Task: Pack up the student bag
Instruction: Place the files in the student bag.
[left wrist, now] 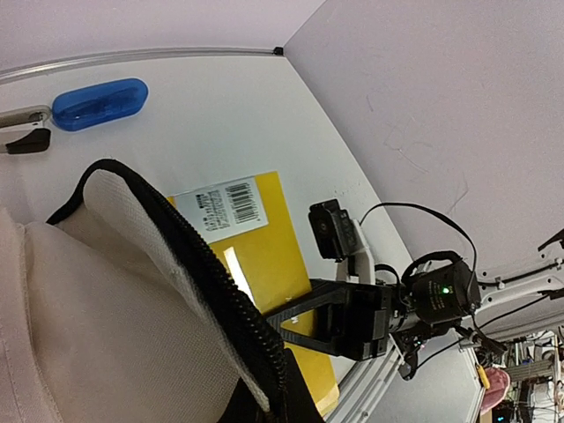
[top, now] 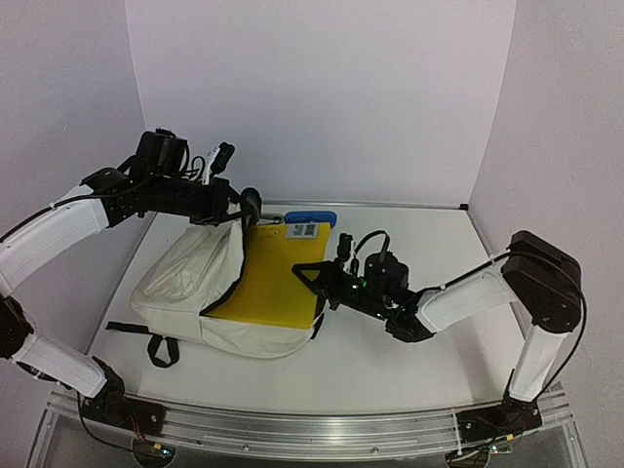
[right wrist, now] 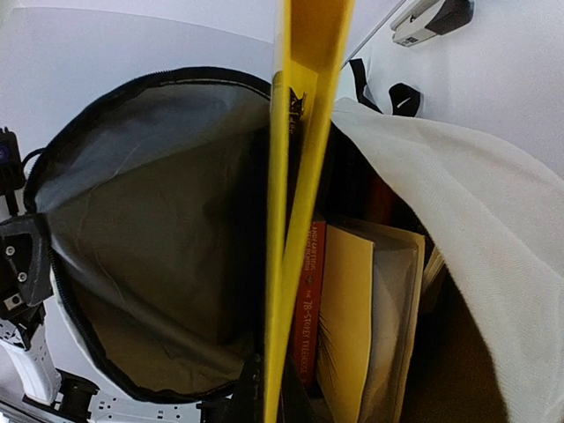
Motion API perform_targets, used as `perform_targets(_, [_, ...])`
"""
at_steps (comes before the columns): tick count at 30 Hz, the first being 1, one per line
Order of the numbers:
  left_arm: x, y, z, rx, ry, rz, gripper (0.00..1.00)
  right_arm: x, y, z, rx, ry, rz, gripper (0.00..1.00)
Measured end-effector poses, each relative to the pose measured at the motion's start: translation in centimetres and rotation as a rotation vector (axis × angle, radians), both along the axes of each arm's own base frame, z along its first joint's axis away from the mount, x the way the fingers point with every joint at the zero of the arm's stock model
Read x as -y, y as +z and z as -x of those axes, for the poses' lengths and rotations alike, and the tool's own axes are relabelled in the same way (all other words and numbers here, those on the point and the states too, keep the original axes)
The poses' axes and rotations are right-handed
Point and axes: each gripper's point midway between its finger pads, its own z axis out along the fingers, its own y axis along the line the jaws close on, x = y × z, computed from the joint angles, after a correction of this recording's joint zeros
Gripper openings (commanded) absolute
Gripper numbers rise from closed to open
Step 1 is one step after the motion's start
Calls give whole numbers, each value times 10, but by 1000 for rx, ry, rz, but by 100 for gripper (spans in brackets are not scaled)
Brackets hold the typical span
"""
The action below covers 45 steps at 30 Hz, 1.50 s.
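Bag: student bag (top: pixel 185 283), cream w/ black zip, lies on its side on the table (top: pixel 390 361). It sits directly below the left claw (top: pixel 249 207), w/ its mouth turned toward the right claw (top: pixel 314 276).
Left claw: pinched tight on the bag's zip rim. It holds the top flap up off the lower half, so the mouth gapes beneath it.
Right claw: clamped on the near edge of a yellow book (top: pixel 268 278), thin cover btwn the fingers.
Yellow book: lies flat, reaching out ahead of the right claw into the bag mouth. Far part is under the lifted flap, the rest outside. White barcode label (left wrist: pixel 225 207) on the edge nearest the blue case.
Inside bag: dark grey lining. Ahead of the right claw, right beside the yellow book, a red-spined book (right wrist: pixel 308 291) and a yellow-covered book (right wrist: pixel 352 317), packed side by side.
Blue case (top: pixel 310 216): on the table just past the book's labelled edge, beyond the left claw's tip; touching or not, can't tell.
Stapler (right wrist: pixel 432 18): silver & black, on the table next to the blue case.
Straps (top: pixel 156 346): black, trailing from the bag end farthest from both claws.
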Motion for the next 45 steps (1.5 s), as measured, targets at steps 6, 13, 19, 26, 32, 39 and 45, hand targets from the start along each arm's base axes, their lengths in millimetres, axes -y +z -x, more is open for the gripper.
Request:
perform_targets(6, [19, -11, 3, -45, -116, 22, 0, -40, -8, -10, -4, 41, 44, 0])
perform_targets(13, [38, -26, 6, -115, -233, 49, 0, -78, -23, -14, 14, 87, 109, 0])
perform_targets(19, [41, -26, 5, -125, -258, 72, 0, -95, -36, -20, 34, 105, 171, 0])
perform_targets(26, [39, -27, 1, -126, -243, 71, 0, -102, -41, -23, 47, 116, 191, 14])
perform_targets(32, [34, -24, -5, -76, -181, 37, 0, -92, -48, -17, 68, 117, 283, 46])
perform_targets(39, [17, -15, -12, -9, -80, -22, 0, -49, 10, 2, 163, 64, 376, 65])
perform_targets(45, [16, -17, -10, 6, -92, -43, 36, -3, 55, 3, 230, -55, 432, 81])
